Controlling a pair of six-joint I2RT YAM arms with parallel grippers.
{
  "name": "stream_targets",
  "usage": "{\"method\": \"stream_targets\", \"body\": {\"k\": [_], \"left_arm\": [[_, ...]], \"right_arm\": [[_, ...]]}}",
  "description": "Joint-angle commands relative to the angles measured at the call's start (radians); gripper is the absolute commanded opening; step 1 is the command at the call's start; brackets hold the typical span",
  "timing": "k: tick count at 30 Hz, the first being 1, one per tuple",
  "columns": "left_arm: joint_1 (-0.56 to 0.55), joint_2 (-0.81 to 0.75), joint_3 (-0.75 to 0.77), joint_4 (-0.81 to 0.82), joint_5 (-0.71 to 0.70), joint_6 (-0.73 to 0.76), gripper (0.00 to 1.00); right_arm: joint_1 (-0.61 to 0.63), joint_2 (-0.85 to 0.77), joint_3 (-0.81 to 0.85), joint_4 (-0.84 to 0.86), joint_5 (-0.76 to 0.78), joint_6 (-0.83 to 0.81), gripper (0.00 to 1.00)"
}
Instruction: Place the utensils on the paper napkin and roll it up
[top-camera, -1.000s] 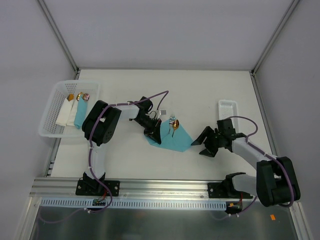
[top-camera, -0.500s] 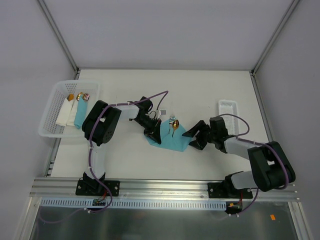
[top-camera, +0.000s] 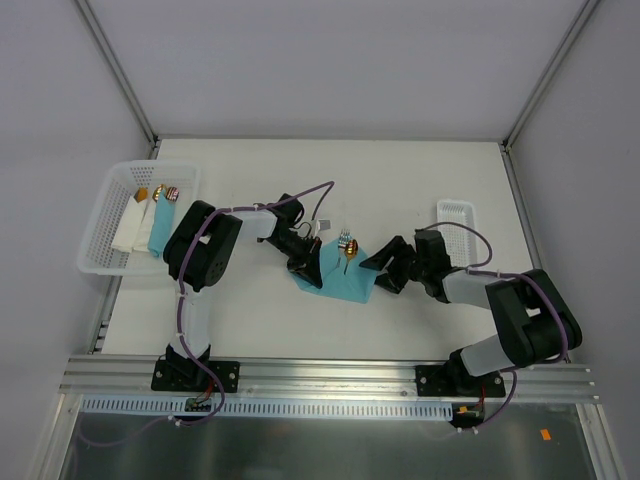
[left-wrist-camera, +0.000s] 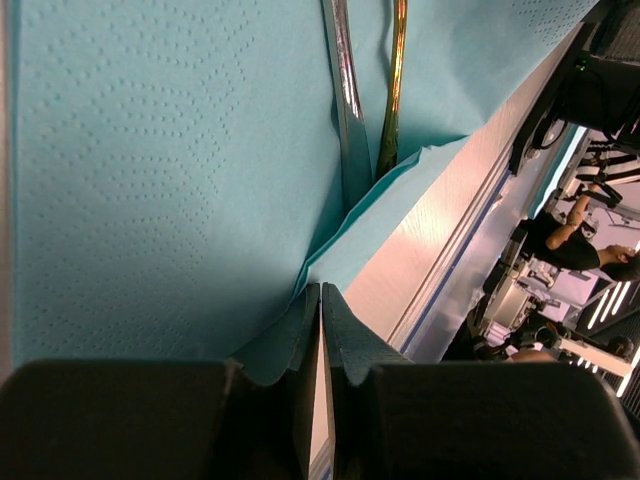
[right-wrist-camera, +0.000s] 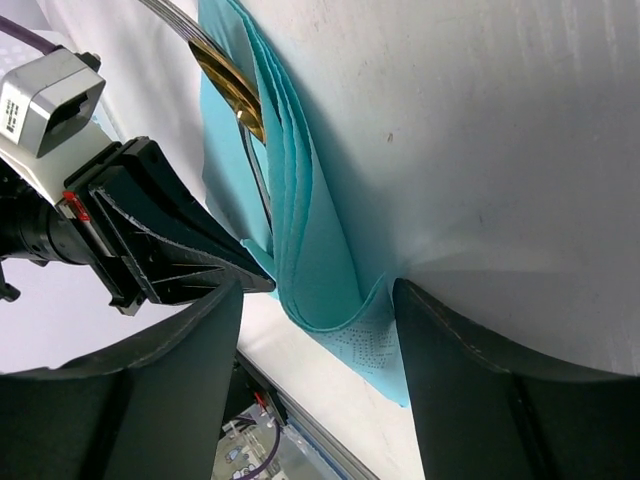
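From above, the utensils (top-camera: 346, 246) lie on the paper napkin (top-camera: 338, 283) in the middle of the surface (top-camera: 420, 180), so placing looks done and rolling is the step in hand. The left hand (top-camera: 307, 266) sits at the napkin's 9 o'clock edge, the right hand (top-camera: 380, 274) at its 3 o'clock corner. The left wrist view adds what the top view cannot: its fingers are together, clamped on a raised fold of napkin. The right wrist view shows its own fingers apart, straddling the curled corner without gripping it. Next, I judge, that hand must close on the corner and carry it over the utensils without shifting them.
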Motion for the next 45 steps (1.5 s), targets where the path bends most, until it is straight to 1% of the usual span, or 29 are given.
{"method": "stream_targets", "body": {"k": [1, 4, 5, 6, 11, 14, 18, 21, 23, 26, 31, 36, 40, 42, 43, 44, 45], "left_arm": [[0.015, 0.032, -0.025, 0.008, -0.057, 0.002, 0.06], [0.019, 0.035, -0.025, 0.011, -0.053, -0.005, 0.06], [0.021, 0.035, -0.026, 0.013, -0.051, -0.005, 0.06], [0.019, 0.039, -0.025, 0.013, -0.049, -0.008, 0.06], [0.022, 0.041, -0.026, 0.018, -0.049, -0.009, 0.06], [0.022, 0.041, -0.028, 0.019, -0.048, -0.014, 0.06], [0.022, 0.033, -0.036, 0.022, -0.049, -0.011, 0.06], [0.026, 0.030, -0.040, 0.024, -0.049, -0.011, 0.06], [0.027, 0.032, -0.039, 0.025, -0.051, -0.014, 0.06], [0.029, 0.033, -0.039, 0.027, -0.049, -0.015, 0.06], [0.029, 0.035, -0.040, 0.028, -0.048, -0.015, 0.06], [0.029, 0.041, -0.040, 0.031, -0.043, -0.020, 0.06], [0.027, 0.044, -0.039, 0.034, -0.040, -0.021, 0.06], [0.029, 0.044, -0.040, 0.035, -0.037, -0.026, 0.06], [0.029, 0.045, -0.040, 0.036, -0.036, -0.026, 0.06], [0.030, 0.045, -0.040, 0.038, -0.036, -0.029, 0.06], [0.029, 0.041, -0.043, 0.038, -0.036, -0.031, 0.06]], "right_arm": [[0.015, -0.012, -0.009, -0.089, 0.054, -0.068, 0.66], [0.029, -0.033, -0.032, -0.094, 0.032, -0.077, 0.60], [0.035, -0.038, -0.041, -0.089, 0.028, -0.080, 0.55], [0.038, -0.042, -0.055, -0.087, 0.023, -0.082, 0.54], [0.076, -0.051, -0.096, -0.065, 0.007, -0.048, 0.57], [0.090, -0.065, -0.122, -0.052, 0.027, -0.024, 0.61], [0.090, -0.088, -0.145, -0.041, 0.038, -0.002, 0.62], [0.090, -0.105, -0.176, -0.029, 0.038, 0.033, 0.61], [0.090, -0.114, -0.193, -0.038, 0.038, 0.070, 0.55], [0.091, -0.142, -0.230, -0.063, 0.055, 0.084, 0.52], [0.091, -0.240, -0.247, -0.123, 0.124, 0.085, 0.52], [0.093, -0.260, -0.244, -0.084, 0.161, 0.107, 0.52], [0.094, -0.263, -0.236, -0.066, 0.222, 0.095, 0.52], [0.093, -0.248, -0.224, -0.048, 0.238, 0.075, 0.49], [0.093, -0.240, -0.218, -0.043, 0.239, 0.068, 0.45], [0.091, -0.231, -0.210, -0.043, 0.236, 0.062, 0.36], [0.091, -0.213, -0.193, -0.043, 0.235, 0.053, 0.32]]}}
